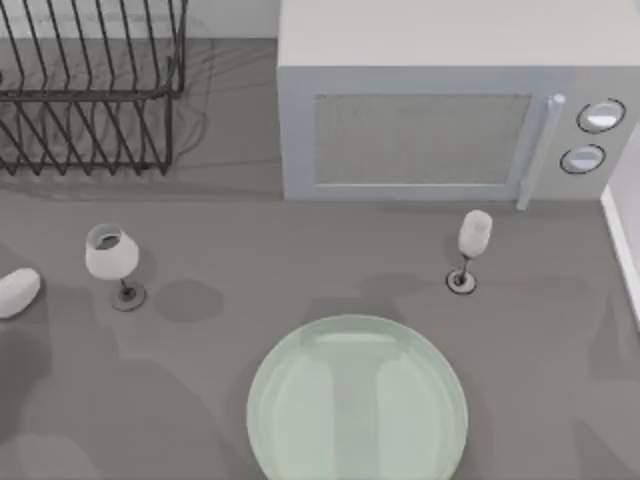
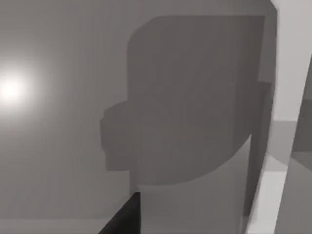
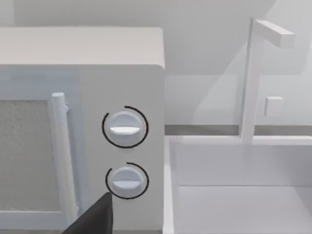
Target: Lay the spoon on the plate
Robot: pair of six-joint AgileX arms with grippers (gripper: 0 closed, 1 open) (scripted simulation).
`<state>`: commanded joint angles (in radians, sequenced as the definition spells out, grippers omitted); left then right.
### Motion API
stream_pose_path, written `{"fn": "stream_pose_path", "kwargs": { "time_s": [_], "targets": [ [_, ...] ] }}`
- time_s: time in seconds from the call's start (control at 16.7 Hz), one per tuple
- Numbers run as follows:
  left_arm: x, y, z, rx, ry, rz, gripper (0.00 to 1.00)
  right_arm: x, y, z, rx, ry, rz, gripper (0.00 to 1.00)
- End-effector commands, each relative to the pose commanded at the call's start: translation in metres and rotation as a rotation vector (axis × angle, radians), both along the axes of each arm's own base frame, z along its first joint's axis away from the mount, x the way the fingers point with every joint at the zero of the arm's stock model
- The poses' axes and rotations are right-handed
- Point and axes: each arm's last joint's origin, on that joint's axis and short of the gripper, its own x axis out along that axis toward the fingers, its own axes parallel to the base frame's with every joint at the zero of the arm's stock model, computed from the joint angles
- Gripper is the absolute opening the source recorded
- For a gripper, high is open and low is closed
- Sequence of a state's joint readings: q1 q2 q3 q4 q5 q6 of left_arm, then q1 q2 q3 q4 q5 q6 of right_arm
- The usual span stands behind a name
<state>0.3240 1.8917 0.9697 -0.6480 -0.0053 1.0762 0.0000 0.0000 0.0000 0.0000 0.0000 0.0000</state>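
Spoon [image 1: 18, 292]: taken to be the white oval shape at the table's far left edge, cut off by the top view's border, handle not visible. Not yet on the plate [image 1: 300, 420], which sits at the near centre, well apart from it.

Left gripper [image 2: 123, 220]: seen as a dark sliver at the edge of the left wrist view, over bare grey table and a broad shadow. Open or closed: cannot tell. Nothing seen held.

Right gripper [image 3: 93, 217]: dark sliver in the right wrist view, facing the microwave [image 3: 83, 53] and its two dials, with a white sink [image 3: 234, 195] beside. Open or closed: cannot tell.

Step judged in hand: approach not yet begun.

Hazards:
- Toppling of the left glass [image 1: 110, 255], standing near the spoon and between it and the plate. Cause: a low or straight carry path.
- Slipping grip. Cause: closing on the rounded bowl instead of the slim handle.
- Pushing the spoon off the left edge. Cause: a descent off centre.
- Sliding off the plate. Cause: release over the glossy rim instead of the middle.
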Motion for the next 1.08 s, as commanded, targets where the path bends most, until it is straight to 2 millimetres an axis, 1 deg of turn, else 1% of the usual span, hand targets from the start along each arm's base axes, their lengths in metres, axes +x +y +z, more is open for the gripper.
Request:
{"fn": "stream_pose_path", "kwargs": {
  "time_s": [0.42,0.48,0.9,0.96,1.08],
  "targets": [
    [0.0,0.0,0.0,0.0,0.0,0.0,0.02,0.0,0.0,0.0,0.0,0.0,0.0,1.0],
    [0.0,0.0,0.0,0.0,0.0,0.0,0.0,0.0,0.0,0.0,0.0,0.0,0.0,1.0],
    [0.0,0.0,0.0,0.0,0.0,0.0,0.0,0.0,0.0,0.0,0.0,0.0,0.0,1.0],
    [-0.002,-0.002,0.022,-0.019,-0.016,0.019,0.0,0.0,0.0,0.0,0.0,0.0,0.0,1.0],
    [-0.001,-0.001,0.025,-0.019,-0.016,0.021,0.0,0.0,0.0,0.0,0.0,0.0,0.0,1.0]
  ]
}}
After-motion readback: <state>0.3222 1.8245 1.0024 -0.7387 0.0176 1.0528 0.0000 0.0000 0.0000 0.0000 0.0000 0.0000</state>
